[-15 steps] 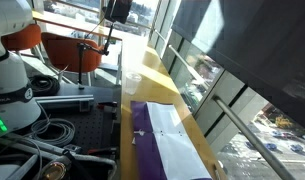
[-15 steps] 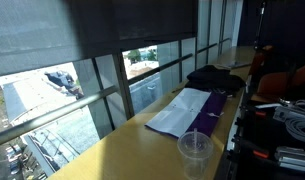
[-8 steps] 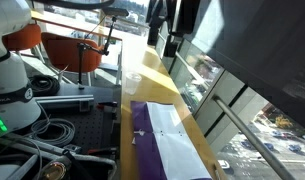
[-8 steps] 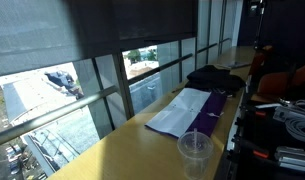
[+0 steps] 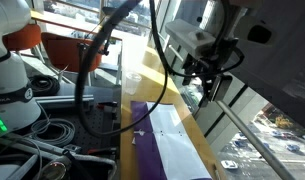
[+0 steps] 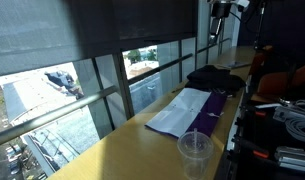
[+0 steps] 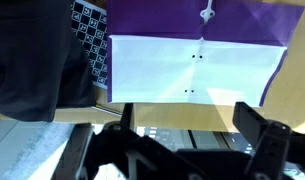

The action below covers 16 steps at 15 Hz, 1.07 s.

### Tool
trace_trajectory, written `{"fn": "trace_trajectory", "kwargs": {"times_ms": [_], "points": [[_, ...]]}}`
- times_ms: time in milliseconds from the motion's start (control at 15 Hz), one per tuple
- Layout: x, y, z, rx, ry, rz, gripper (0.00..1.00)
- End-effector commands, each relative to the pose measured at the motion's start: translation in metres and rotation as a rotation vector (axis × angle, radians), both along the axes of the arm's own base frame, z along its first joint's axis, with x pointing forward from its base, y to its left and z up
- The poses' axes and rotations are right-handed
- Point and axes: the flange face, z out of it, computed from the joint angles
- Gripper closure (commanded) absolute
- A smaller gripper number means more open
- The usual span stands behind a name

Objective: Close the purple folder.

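Swung in above thin flat deep-purple folder [image 7: 192, 20], still lying open (white sheets [image 7: 192, 70] up); carried black gripper [image 7: 182, 150] spread wide, empty.

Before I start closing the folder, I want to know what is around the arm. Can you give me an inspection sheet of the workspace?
Surface: yellow tabletop, running along the windows.
Job's things: purple folder lying open, white sheets exposed.
Clutter: clear plastic cup on the tabletop; black cloth at the folder's far end.
Grippers: end effector open, above the folder, holding nothing.
Cables: cable bundles beside the tabletop, near the white robot base.
Surroundings: windows with a dark blind partly lowered; orange chair.
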Motion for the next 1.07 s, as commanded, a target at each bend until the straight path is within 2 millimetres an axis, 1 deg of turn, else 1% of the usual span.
{"fn": "trace_trajectory", "kwargs": {"times_ms": [0, 133, 267, 400, 600, 800, 1000], "points": [[0.053, -0.029, -0.042, 0.045, 0.028, 0.014, 0.00], [0.069, -0.049, -0.068, 0.047, 0.054, 0.020, 0.00], [0.078, -0.068, -0.092, 0.018, 0.068, 0.026, 0.00], [0.082, -0.077, -0.116, -0.026, 0.053, 0.026, 0.00], [0.088, -0.082, -0.150, -0.086, 0.010, 0.022, 0.00], [0.096, -0.072, -0.180, -0.127, -0.022, 0.005, 0.00], [0.103, -0.066, -0.207, -0.149, -0.011, -0.024, 0.00]]}}
